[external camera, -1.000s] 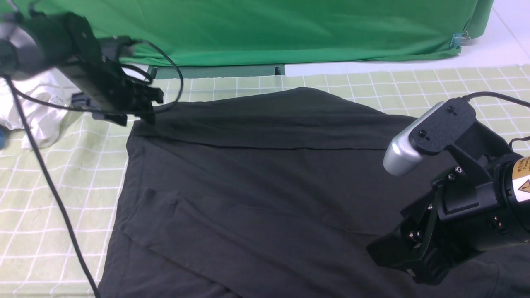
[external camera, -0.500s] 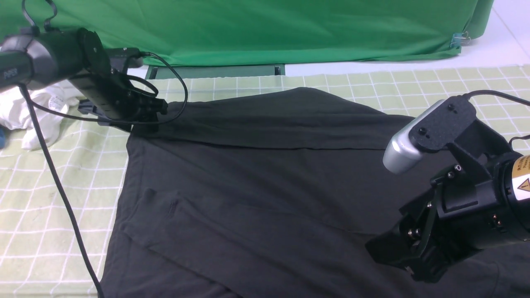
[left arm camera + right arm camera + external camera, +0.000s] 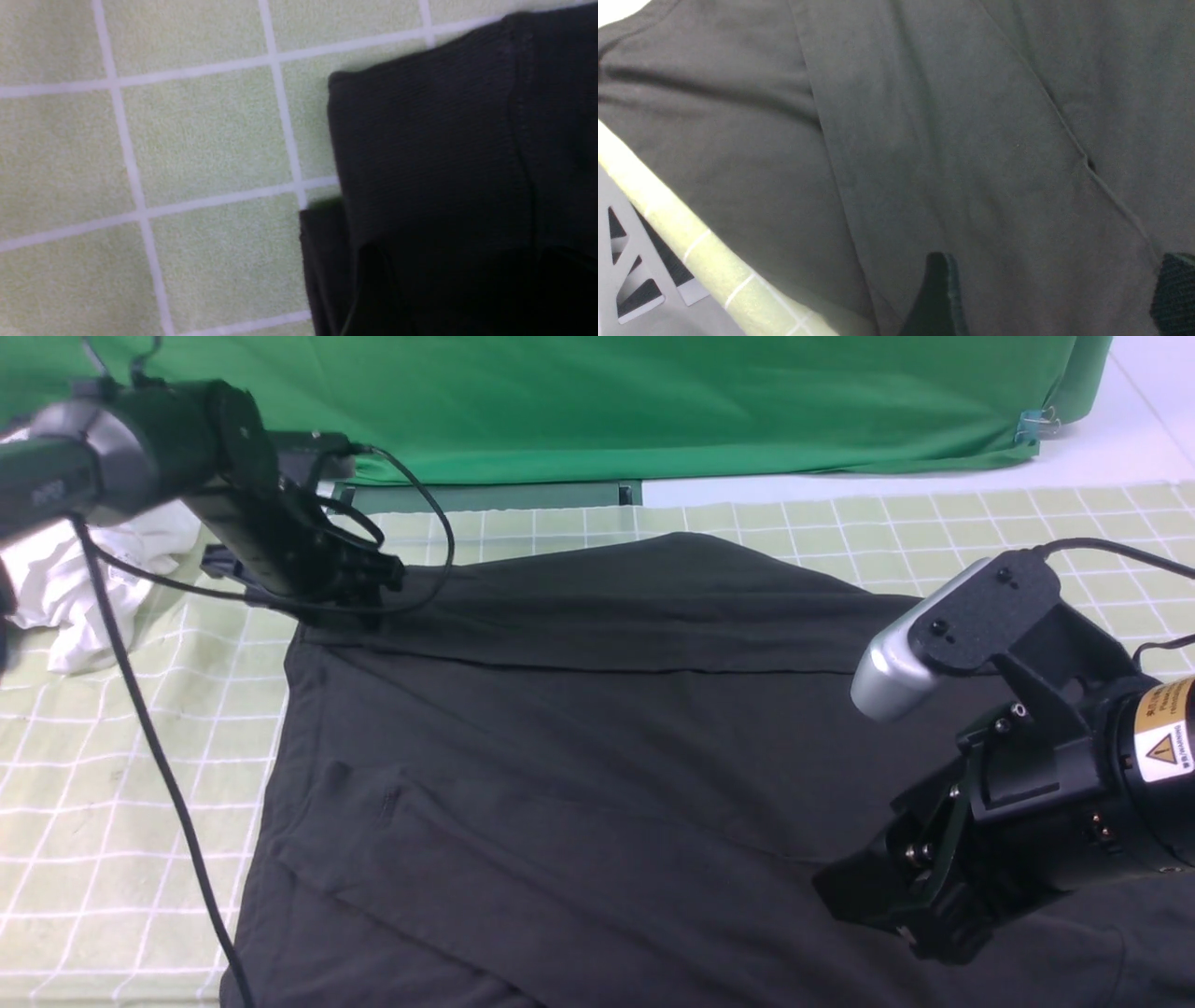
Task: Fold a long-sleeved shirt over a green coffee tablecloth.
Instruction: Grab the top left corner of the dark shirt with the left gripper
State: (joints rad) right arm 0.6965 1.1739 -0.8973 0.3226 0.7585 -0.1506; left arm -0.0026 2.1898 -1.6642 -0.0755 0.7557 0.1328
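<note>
Front view, shirt: the large charcoal long-sleeved cotton shirt lies spread flat in the middle of the table. A straight fold edge runs across its far part and a diagonal flap is laid over its near part.
Tablecloth: the pale yellow-green cloth with a grid of thin white lines lies under the shirt and shows past it on the left, the far side and the right.
Left gripper: the black left gripper is low at the shirt's far left corner with its jaws apart (the left wrist view shows a ribbed edge of the shirt lying loose on the grid cloth, nothing pinched).
Right gripper: the black right gripper hovers over the shirt's near right part with its jaws wide apart. In the right wrist view both fingertips show, with bare shirt fabric between them.
Contact: whether either gripper touches the fabric cannot be told.
Cable: a black cable hangs from the left arm across the grid cloth.
White garment: crumpled white fabric sits at the left edge, apart from the shirt.
Backdrop: plain deep-green smooth fabric hangs along the far side.
</note>
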